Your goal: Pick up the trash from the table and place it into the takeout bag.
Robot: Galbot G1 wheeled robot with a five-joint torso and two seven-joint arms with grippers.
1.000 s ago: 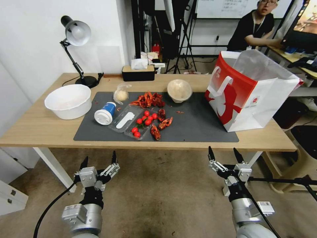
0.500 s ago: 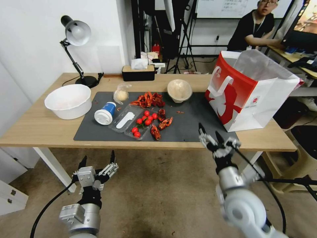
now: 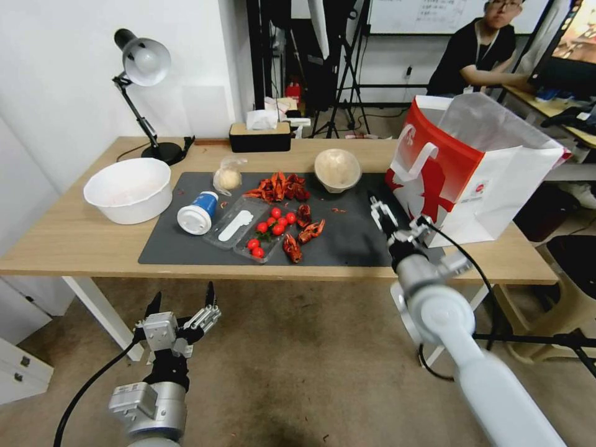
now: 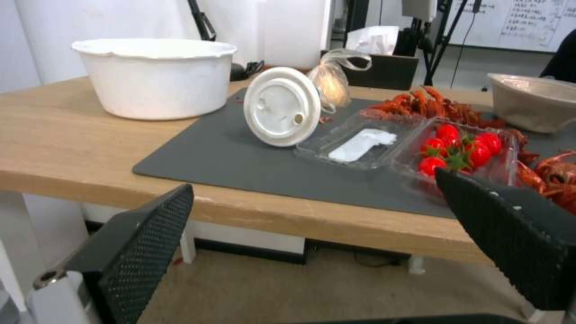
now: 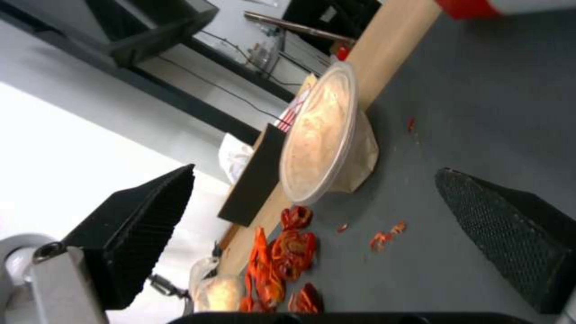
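Note:
The trash lies on a grey mat (image 3: 366,239): a beige bowl (image 3: 337,169) (image 5: 324,139), a blue-white lidded cup (image 3: 197,213) (image 4: 282,106) on its side, a clear bag with a bun (image 3: 228,176) (image 4: 332,81), red crayfish shells (image 3: 279,186) (image 5: 288,252), and a clear tray with cherry tomatoes (image 3: 251,230) (image 4: 462,146). The red and white takeout bag (image 3: 472,167) stands open at the table's right. My right gripper (image 3: 397,214) (image 5: 315,175) hangs open over the mat between the bowl and the bag, holding nothing. My left gripper (image 3: 183,298) (image 4: 312,189) is open and sits below the table's front edge.
A big white bowl (image 3: 128,189) stands left of the mat, with a desk lamp (image 3: 146,62) behind it. A black tissue box (image 3: 259,136) sits at the table's back edge. A person sits at a desk behind the bag.
My right arm has risen from below the table edge and reached forward over the right part of the mat. The left arm has barely moved.

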